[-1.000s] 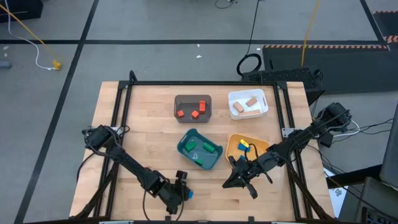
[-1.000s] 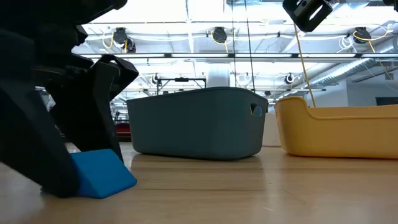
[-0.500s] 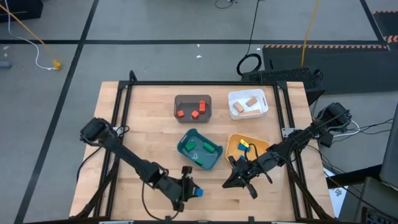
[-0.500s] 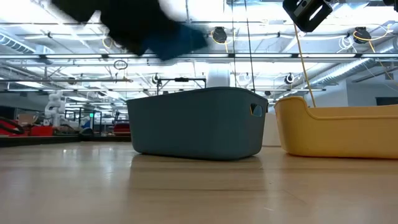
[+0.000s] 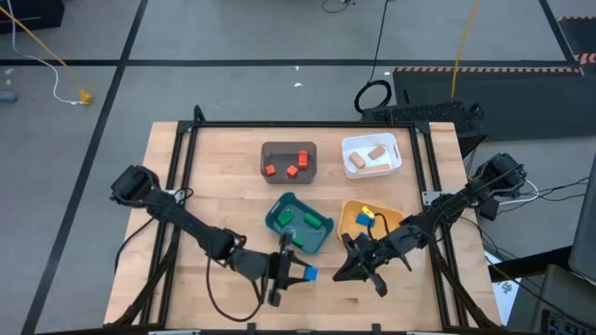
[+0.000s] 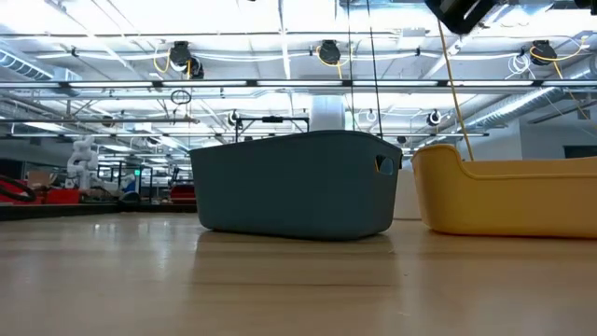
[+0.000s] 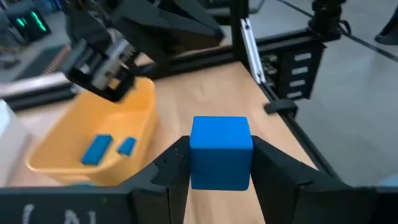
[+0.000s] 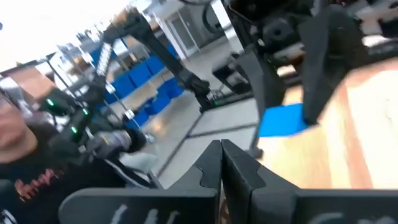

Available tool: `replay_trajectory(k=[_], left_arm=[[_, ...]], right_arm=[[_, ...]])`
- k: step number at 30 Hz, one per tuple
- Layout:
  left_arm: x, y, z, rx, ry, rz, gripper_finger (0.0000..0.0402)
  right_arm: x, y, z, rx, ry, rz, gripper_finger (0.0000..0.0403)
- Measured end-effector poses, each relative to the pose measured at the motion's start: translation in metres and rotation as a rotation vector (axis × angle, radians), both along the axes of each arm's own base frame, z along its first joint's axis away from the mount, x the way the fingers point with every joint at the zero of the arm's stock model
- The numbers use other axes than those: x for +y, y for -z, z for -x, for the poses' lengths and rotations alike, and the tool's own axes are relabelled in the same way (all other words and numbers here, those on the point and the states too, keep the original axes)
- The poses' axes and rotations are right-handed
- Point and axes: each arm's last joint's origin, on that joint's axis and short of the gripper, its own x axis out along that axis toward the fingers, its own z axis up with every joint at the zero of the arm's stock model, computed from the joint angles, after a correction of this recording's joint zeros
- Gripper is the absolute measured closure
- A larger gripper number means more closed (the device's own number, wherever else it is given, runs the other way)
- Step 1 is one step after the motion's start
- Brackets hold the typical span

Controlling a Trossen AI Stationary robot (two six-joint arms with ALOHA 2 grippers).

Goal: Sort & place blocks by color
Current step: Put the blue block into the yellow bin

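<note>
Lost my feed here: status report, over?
Left pincer shut on blue block, near yellow tray. Right pincer shut, empty, beside that tray. Path partly blocked.

No legible text, label or number anywhere (shirt lettering blurred)

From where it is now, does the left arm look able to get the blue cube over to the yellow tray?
Probably yes. The left tool holds the blue cube above the table, and the yellow tray lies close ahead. The shut right tool hovers beside the tray's near edge and may crowd the approach.
</note>
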Motion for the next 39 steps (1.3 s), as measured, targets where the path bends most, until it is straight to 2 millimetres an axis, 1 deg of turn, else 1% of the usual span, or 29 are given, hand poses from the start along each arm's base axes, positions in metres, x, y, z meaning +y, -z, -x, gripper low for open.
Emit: replay_trajectory(k=[3,8,11,17,19,22,26,31,33,37,39], left_arm=[[0.006,-0.003,-0.005,-0.035,-0.009,-0.024,0.0252],[0.022,-0.005,-0.014,-0.067,-0.041,-0.054,0.0266],[0.028,-0.005,-0.017,-0.065,-0.041,-0.066,0.0266],[0.031,-0.005,-0.019,-0.071,-0.010,-0.109,0.0247],[0.031,-0.005,-0.019,-0.073,-0.007,-0.117,0.0249],[0.032,-0.005,-0.019,-0.073,-0.008,-0.119,0.0263],[0.038,-0.005,-0.022,-0.074,-0.020,-0.134,0.0266],[0.046,-0.005,-0.025,-0.073,-0.041,-0.142,0.0245],[0.049,-0.005,-0.026,-0.073,-0.048,-0.143,0.0243],[0.052,-0.005,-0.027,-0.072,-0.057,-0.144,0.0263],[0.054,-0.005,-0.028,-0.072,-0.061,-0.146,0.0267]], right_arm=[[0.000,-0.005,0.000,-0.046,0.005,-0.032,0.0403],[-0.001,-0.012,0.000,-0.076,-0.001,-0.123,0.0403],[-0.001,-0.015,0.000,-0.119,-0.001,-0.103,0.0403],[-0.001,-0.015,0.001,-0.149,0.007,-0.053,0.0403],[-0.003,-0.015,-0.001,-0.160,0.078,-0.029,0.0403],[-0.007,-0.015,-0.002,-0.158,0.175,-0.024,0.0403],[-0.007,-0.015,-0.002,-0.125,0.168,-0.095,0.0403],[-0.007,-0.018,-0.002,-0.130,0.162,-0.149,0.0403],[-0.006,-0.018,-0.002,-0.135,0.158,-0.157,0.0403],[-0.006,-0.018,-0.002,-0.131,0.159,-0.154,0.0403],[-0.008,-0.017,-0.003,-0.124,0.188,-0.151,0.0403]])
